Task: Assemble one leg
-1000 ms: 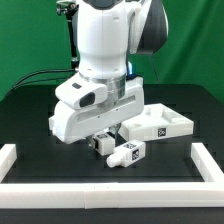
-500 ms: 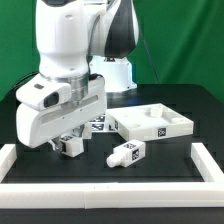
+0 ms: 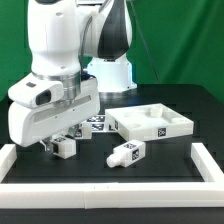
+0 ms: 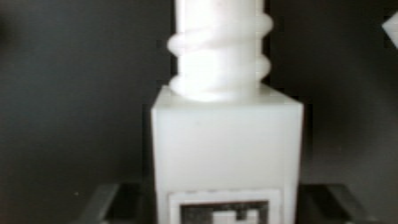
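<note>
Currently the end effector (image 3: 62, 141) is opening around the leg (image 3: 66, 147) low over the desk (image 3: 95, 171), toward the edge on the exterior view's left. Contact with the desk cannot be confirmed. The wrist view shows a threaded peg (image 4: 222, 45) projecting from the leg's end. A second leg (image 3: 127, 153) lies near the front edge, well apart, just beside the tray (image 3: 135, 125).

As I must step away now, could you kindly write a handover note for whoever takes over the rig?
Gripper: opening around the leg, low at the exterior view's left, away from the square panel.
Second leg: lies loose on the table before the panel.
Done: leg moved to the left.
Left: carry it to the panel and fasten it there.
</note>
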